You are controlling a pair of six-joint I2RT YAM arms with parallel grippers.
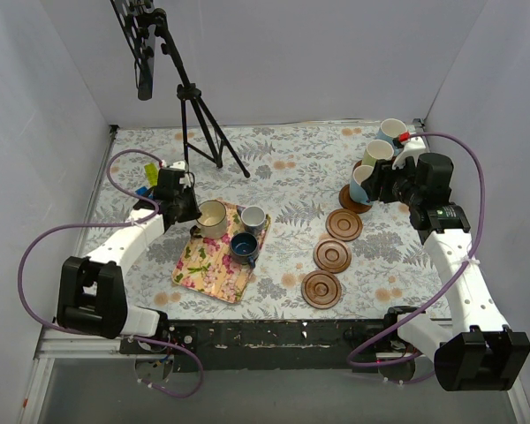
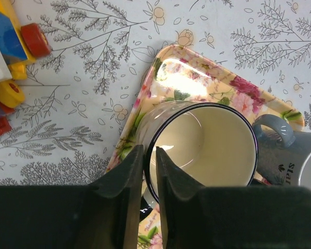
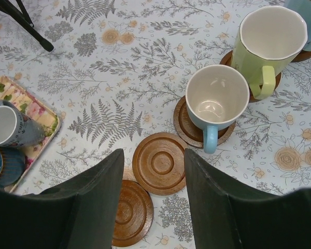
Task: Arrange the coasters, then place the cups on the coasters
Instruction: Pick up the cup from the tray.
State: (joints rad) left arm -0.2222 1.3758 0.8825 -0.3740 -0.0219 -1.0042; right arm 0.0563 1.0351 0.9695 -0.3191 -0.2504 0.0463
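Observation:
On the floral tray [image 1: 214, 281] stands a cream cup [image 1: 213, 218]. My left gripper [image 1: 194, 217] is slightly open around its wall. In the left wrist view one finger is inside the cream cup [image 2: 212, 140] and one outside, with the gripper [image 2: 149, 151] not yet pinching the rim. A grey-white cup [image 1: 253, 217] and a navy cup [image 1: 243, 247] share the tray. At the right, a light blue cup [image 3: 215, 98] and a yellow-green cup [image 3: 267, 39] sit on coasters. My right gripper [image 3: 154, 155] is open above an empty coaster [image 3: 160, 163]. Three empty coasters [image 1: 332, 256] lie in a line.
A camera tripod [image 1: 199, 115] stands at the back left. Colourful toy blocks [image 2: 10, 52] lie left of the tray [image 2: 197, 67]. Another light blue cup [image 1: 391, 132] stands at the far right back. White walls close in the table on three sides.

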